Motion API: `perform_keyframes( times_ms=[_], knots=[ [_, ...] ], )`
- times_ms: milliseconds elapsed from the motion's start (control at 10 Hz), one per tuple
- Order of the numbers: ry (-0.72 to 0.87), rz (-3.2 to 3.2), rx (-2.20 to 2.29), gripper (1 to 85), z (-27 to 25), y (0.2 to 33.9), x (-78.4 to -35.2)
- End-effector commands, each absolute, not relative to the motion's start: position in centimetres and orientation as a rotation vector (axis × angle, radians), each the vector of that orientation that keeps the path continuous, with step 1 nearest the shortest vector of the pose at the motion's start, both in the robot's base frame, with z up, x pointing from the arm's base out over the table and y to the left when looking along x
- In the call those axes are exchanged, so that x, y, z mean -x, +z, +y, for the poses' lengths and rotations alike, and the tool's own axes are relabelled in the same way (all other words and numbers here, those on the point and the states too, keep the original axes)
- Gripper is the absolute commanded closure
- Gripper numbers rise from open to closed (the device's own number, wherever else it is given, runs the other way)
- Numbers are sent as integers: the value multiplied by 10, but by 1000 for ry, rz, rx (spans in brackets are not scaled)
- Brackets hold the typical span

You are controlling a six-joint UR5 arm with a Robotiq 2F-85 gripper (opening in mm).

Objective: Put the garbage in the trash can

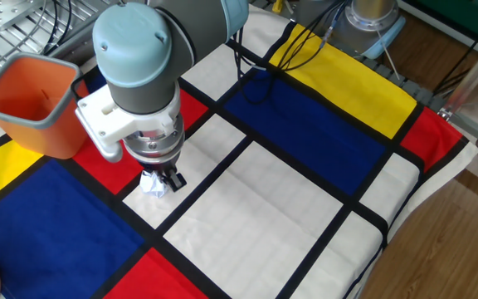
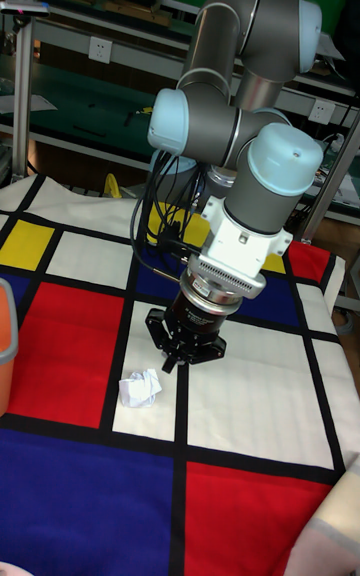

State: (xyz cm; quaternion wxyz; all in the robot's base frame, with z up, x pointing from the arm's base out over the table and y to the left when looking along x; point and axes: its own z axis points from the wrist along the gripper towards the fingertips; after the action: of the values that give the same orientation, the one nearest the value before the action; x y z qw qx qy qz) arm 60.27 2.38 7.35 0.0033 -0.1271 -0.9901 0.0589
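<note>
here i see the gripper (image 1: 166, 178) low over a white square of the checked cloth (image 1: 305, 124). in the fixed view the garbage (image 1: 153, 183) seems to touch the fingers, but the tall fixed view shows the paper ball lying beside them, apart. i cannot tell how wide the jaws stand. the trash can (image 1: 31, 93) sits well apart at the table's corner; the tall view catches only its edge.

White garbage (image 1: 153, 183), orange trash can (image 1: 31, 104), red-blue-yellow-white black-lined tablecloth (image 1: 305, 124).
</note>
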Motion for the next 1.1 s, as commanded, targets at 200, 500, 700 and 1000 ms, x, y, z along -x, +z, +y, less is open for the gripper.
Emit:
perform_keyframes(
  times_ms=[200, 500, 700, 1000],
  knots=[
    [109, -3088, 291, 847, 36, 74, -597],
    [60, -3099, 210, 847, 44, 73, -599],
    [57, -3099, 212, 847, 44, 73, -599],
    [98, -3097, 263, 847, 39, 73, -600]
  ],
)
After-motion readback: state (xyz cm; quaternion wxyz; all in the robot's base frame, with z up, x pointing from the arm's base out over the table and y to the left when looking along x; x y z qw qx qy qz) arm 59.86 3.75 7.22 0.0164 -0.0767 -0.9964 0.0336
